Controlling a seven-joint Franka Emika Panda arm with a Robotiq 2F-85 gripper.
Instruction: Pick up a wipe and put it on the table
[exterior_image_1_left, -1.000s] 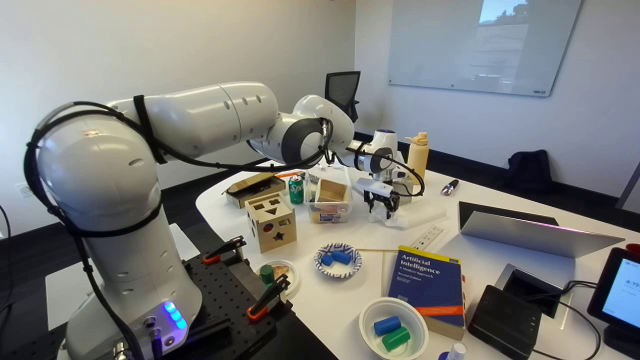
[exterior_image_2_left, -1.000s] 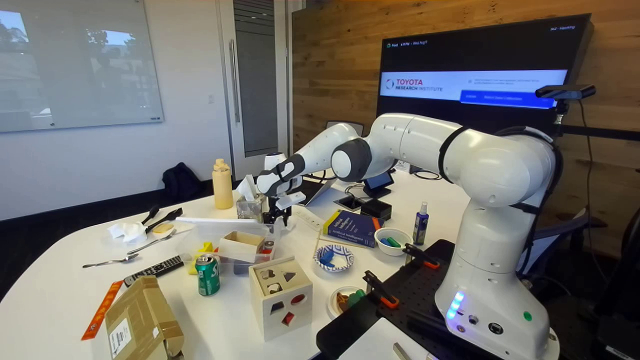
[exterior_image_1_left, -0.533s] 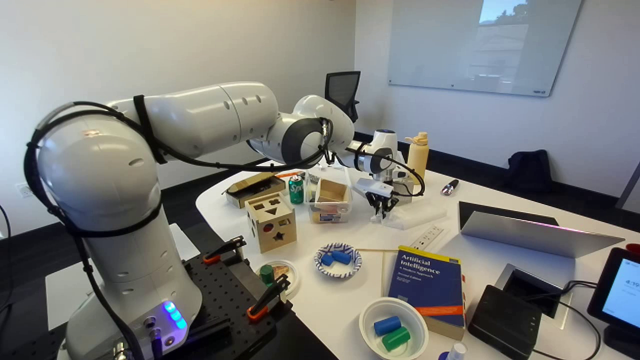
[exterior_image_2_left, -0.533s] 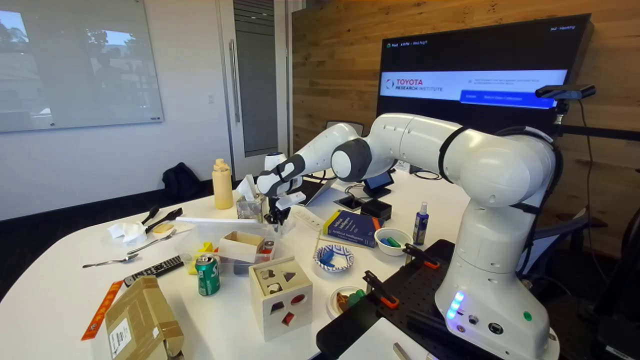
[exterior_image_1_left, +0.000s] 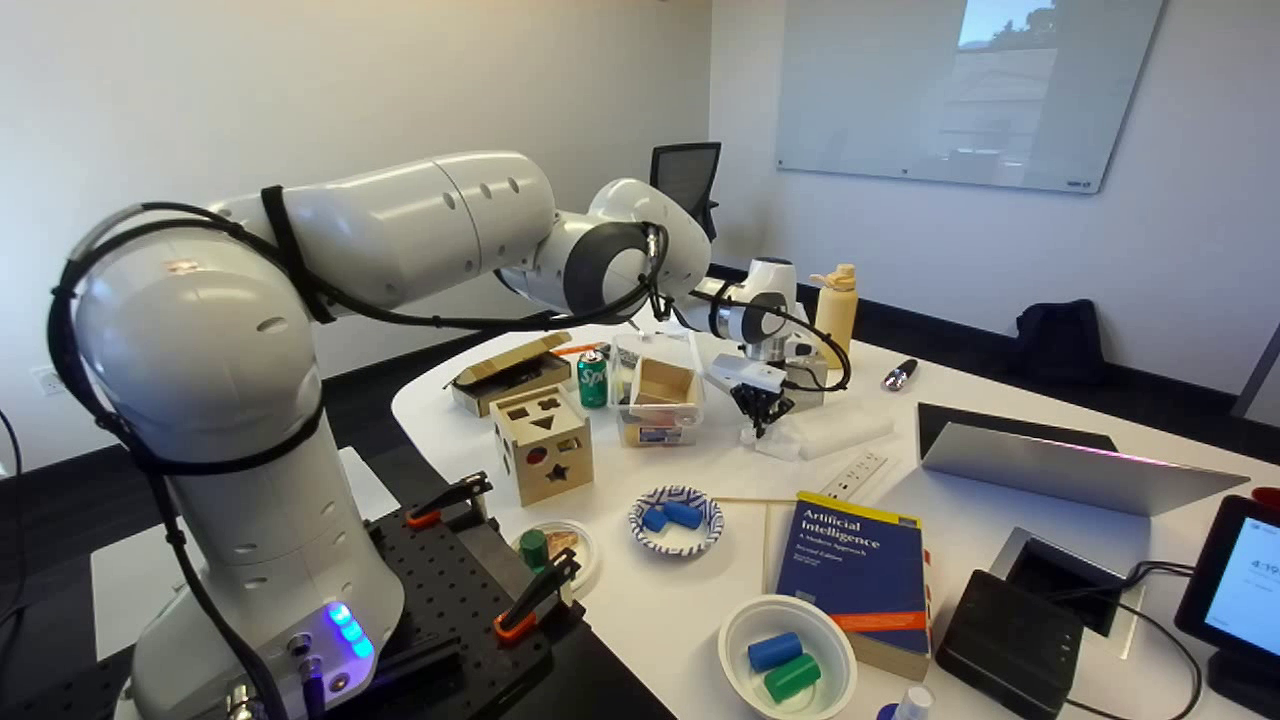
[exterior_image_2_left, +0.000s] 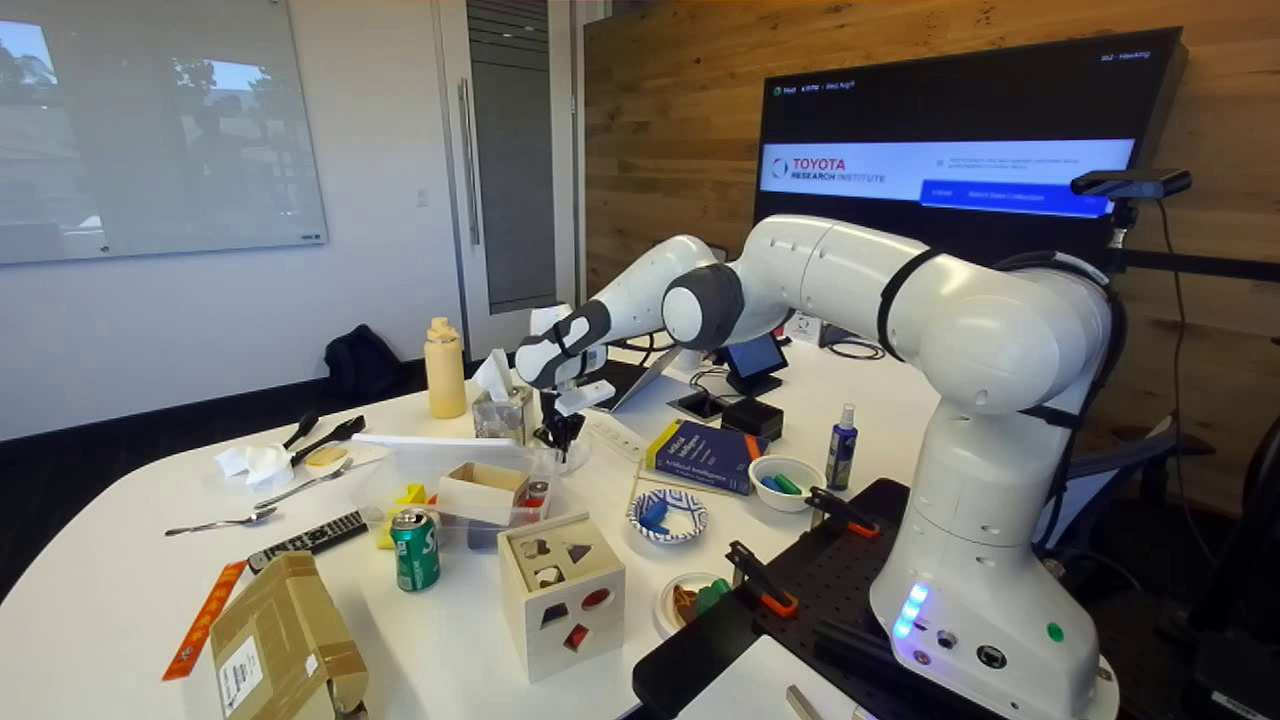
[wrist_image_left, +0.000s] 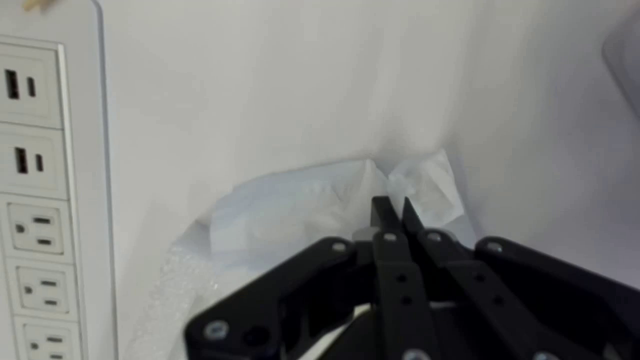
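Observation:
In the wrist view the wipe (wrist_image_left: 300, 215), a thin white crumpled sheet, lies bunched under my gripper (wrist_image_left: 395, 202). Its folds draw together at the fingertips, with white sheet between them, so the jaws are shut on it. One part spreads left of the fingers and a smaller part right. An exterior view shows the gripper (exterior_image_1_left: 760, 430) pointing down, low over the white table (exterior_image_1_left: 690, 600), with the wipe (exterior_image_1_left: 765, 443) just beneath. From another side the gripper (exterior_image_2_left: 565, 458) stands beside the clear bin, the wipe being hard to make out there.
Close to the hand are a tissue box (exterior_image_2_left: 502, 415), a clear bin (exterior_image_2_left: 450, 490) and a translucent roll of wrap (exterior_image_1_left: 845, 430). A power strip (wrist_image_left: 40, 225) is set in the table. A cream bottle (exterior_image_1_left: 836, 315), a laptop (exterior_image_1_left: 1060, 460) and a book (exterior_image_1_left: 855, 570) stand around.
The fingers have come together from wide apart, gathering the wipe between them. The upper arm has risen a little, while the hand has hardly shifted.

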